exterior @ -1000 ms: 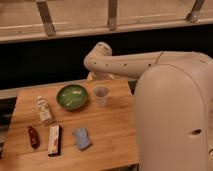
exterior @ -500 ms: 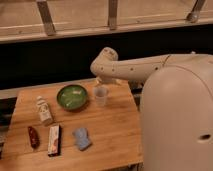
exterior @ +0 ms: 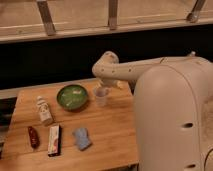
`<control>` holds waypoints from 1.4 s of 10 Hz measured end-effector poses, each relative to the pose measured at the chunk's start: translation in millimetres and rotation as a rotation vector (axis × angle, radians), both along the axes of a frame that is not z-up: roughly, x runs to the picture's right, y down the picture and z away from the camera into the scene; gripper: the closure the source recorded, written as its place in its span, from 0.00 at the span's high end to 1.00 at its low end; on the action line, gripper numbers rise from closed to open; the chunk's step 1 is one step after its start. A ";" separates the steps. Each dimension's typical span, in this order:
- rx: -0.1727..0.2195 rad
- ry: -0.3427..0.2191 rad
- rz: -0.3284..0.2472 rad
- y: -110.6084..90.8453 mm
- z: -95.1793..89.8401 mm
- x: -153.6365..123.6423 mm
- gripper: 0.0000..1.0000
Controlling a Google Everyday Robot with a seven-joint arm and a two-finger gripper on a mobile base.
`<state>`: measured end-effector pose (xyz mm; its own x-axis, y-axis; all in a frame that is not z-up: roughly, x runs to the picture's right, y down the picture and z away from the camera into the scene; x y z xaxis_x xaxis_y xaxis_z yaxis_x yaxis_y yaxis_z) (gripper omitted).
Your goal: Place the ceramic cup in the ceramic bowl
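Observation:
The ceramic cup [exterior: 101,95], a small pale tumbler, stands upright on the wooden table [exterior: 110,130] just right of the ceramic bowl [exterior: 72,96]. The bowl is round, green and shallow, with pale marks inside. My gripper [exterior: 107,85] hangs from the bent white arm [exterior: 125,72] directly over the cup, at or just above its rim. The arm hides how the gripper meets the cup.
A white labelled bottle [exterior: 44,110] stands left of the bowl. A red item [exterior: 33,136], a flat packet [exterior: 54,140] and a blue-grey cloth-like item [exterior: 81,138] lie near the front edge. My white body [exterior: 172,120] fills the right side. A dark wall lies behind the table.
The arm's bend has shifted slightly right and down, bringing the gripper lower over the cup. The cup and bowl have not moved.

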<state>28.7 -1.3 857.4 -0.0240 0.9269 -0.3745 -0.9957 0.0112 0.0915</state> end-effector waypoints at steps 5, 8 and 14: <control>-0.018 -0.005 0.005 1.6 5.3 0.1 0.80; -0.080 -0.007 0.043 17.7 33.4 7.9 0.80; -0.129 -0.067 0.055 28.4 47.6 -1.0 0.35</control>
